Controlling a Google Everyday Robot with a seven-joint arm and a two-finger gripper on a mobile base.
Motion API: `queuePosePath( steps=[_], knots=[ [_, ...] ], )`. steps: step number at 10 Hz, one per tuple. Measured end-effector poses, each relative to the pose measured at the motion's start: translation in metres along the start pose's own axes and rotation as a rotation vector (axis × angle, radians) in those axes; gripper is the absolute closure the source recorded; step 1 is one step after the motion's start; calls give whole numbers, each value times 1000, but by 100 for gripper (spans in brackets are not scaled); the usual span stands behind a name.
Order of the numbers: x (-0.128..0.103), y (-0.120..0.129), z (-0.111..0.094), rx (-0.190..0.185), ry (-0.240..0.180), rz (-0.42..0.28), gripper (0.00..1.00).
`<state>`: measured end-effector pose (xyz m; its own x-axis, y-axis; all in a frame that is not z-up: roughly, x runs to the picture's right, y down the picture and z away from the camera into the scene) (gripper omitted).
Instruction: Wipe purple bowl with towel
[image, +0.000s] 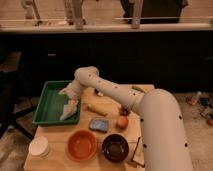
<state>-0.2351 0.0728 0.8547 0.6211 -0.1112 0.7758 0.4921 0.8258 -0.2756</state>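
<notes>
The towel (69, 109) is a pale crumpled cloth lying at the right end of the green tray (46, 111). My gripper (66, 96) is over the tray, just above the towel's upper end, and stands open; I cannot tell whether it touches the cloth. The white arm runs from the lower right across the table to it. The purple bowl (115, 147) sits upright near the table's front edge, right of the orange bowl (81, 145) and well away from the gripper.
A blue sponge (98, 124) lies behind the two bowls. An orange fruit (122, 122) and a yellow banana-like item (96, 109) lie mid-table. White stacked cups (39, 147) stand at the front left. A dark counter runs behind the table.
</notes>
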Motion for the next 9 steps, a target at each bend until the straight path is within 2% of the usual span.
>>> queuePosePath(
  steps=[6,9],
  knots=[
    [20,-4,26,-44,-38,34,23],
    [25,2,35,-68,-32,49,23]
  ],
)
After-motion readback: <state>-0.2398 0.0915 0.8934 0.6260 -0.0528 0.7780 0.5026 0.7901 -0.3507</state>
